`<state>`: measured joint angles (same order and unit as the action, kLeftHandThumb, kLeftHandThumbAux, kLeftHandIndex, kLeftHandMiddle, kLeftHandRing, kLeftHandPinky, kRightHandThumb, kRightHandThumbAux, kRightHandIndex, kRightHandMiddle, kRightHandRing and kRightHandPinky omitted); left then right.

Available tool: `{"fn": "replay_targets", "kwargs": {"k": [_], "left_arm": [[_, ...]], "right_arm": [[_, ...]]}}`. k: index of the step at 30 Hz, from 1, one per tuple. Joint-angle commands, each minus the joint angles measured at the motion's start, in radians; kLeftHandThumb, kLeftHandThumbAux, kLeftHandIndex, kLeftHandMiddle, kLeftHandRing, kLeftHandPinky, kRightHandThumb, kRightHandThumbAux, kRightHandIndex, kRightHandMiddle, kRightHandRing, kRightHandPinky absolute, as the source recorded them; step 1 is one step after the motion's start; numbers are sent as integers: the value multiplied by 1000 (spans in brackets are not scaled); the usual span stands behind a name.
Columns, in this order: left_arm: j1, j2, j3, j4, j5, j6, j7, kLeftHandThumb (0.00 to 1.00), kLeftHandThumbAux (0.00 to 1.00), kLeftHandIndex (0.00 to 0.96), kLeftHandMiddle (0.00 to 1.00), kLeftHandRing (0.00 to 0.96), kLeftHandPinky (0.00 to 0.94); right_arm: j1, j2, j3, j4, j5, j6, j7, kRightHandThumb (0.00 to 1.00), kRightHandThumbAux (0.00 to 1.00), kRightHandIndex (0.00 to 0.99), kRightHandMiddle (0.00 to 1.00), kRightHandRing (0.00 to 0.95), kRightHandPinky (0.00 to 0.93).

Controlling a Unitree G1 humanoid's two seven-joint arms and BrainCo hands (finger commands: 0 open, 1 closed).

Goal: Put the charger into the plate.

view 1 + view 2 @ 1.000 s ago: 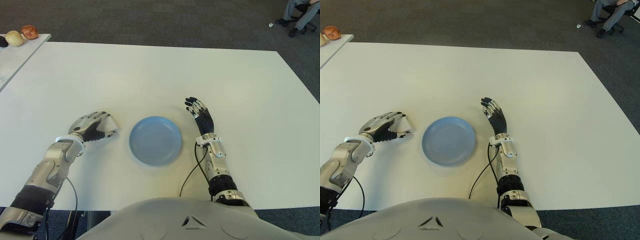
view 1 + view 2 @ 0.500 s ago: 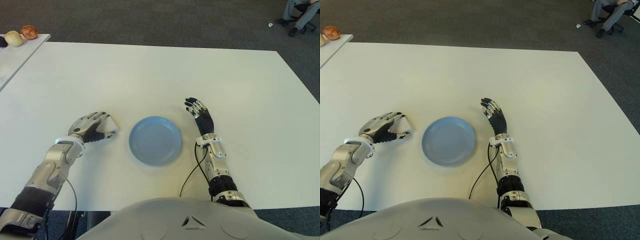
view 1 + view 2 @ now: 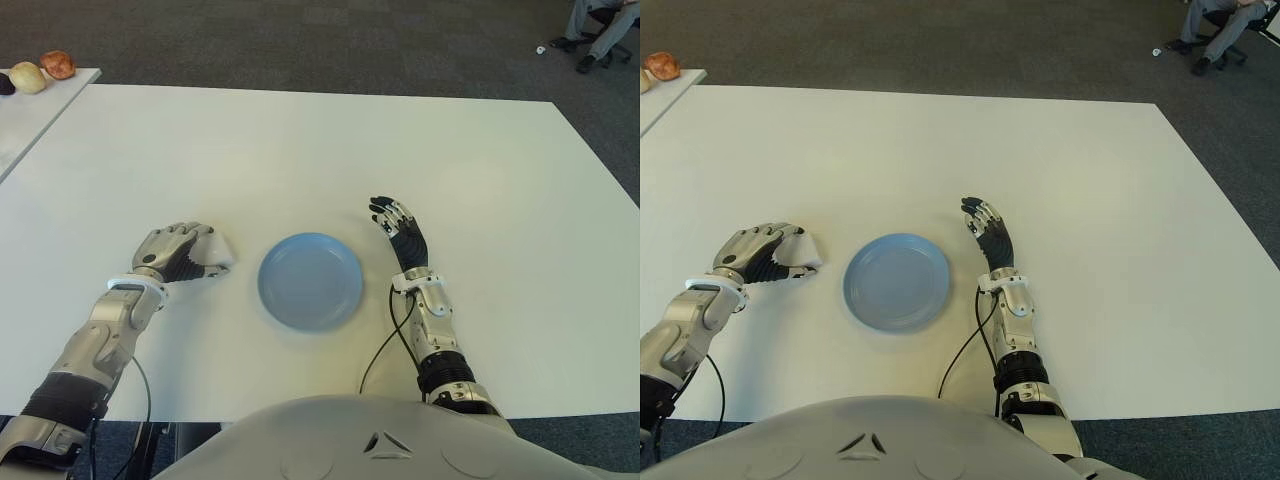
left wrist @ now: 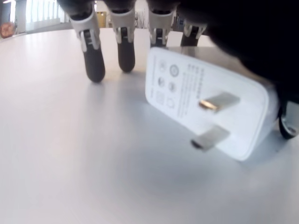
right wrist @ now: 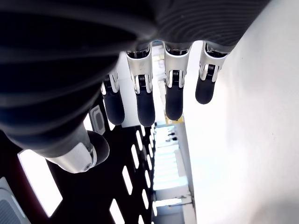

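My left hand point(image 3: 178, 251) is curled over the white charger point(image 4: 205, 105), which lies on the worktop point(image 3: 300, 150) under my palm, the plate point(image 3: 311, 280) just beside. With no fingertip visibly pressing it, it may slide away. My right hand point(image 3: 398, 228) shows open to the right of the plate.

You are looking at a white table point(image 3: 300, 150) standing on dark carpet point(image 3: 300, 40). A side table point(image 3: 35, 110) is holding small rounded items point(image 3: 45, 68) at far left. A seated person's legs point(image 3: 598, 25) are showing far right.
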<state>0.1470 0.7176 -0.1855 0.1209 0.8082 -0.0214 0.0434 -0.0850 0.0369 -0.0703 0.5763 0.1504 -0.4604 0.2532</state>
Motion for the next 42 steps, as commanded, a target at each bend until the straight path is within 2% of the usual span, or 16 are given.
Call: {"fn": "replay_targets", "kwargs": {"k": [1,2,5,6,8,12,20,31,39,42], "left_arm": [[30,-18,-31,44,37,7,47,580,597,365,489,488,455],[29,-20,-32,47,41,10,57,627,632,388,523,525,481],[28,-33,-35,53,55,34,89,687,674,417,586,597,542],[26,-37,-35,58,58,40,98,717,673,411,576,612,561],[19,-53,-40,62,71,73,112,790,670,404,556,666,657],[11,-71,-49,55,87,123,113,833,668,402,534,721,740],[15,-82,-52,34,87,156,133,846,668,398,529,770,782],[27,-76,-45,25,73,105,224,852,668,398,542,826,817],[32,-73,-37,-9,73,101,233,853,668,399,543,836,819],[25,-59,-15,-72,68,112,198,853,668,399,543,838,816]], "right_arm": [[67,-1,-10,48,8,42,-2,43,627,232,246,186,162],[67,-1,-11,48,8,42,-2,43,627,234,247,186,161],[68,-1,-11,47,10,43,-1,41,627,234,248,186,158],[67,0,-11,48,9,42,-2,41,627,232,247,186,158],[66,2,-11,50,9,42,-3,38,627,227,245,184,156],[65,4,-11,52,9,39,-4,37,629,227,243,182,155],[65,9,-12,55,10,36,-2,36,632,230,242,181,154],[65,13,-12,57,7,32,-4,28,638,224,247,185,160],[62,16,-12,62,9,34,-3,35,637,224,246,186,163],[60,18,-11,65,6,32,-6,34,638,226,247,187,167]]}}
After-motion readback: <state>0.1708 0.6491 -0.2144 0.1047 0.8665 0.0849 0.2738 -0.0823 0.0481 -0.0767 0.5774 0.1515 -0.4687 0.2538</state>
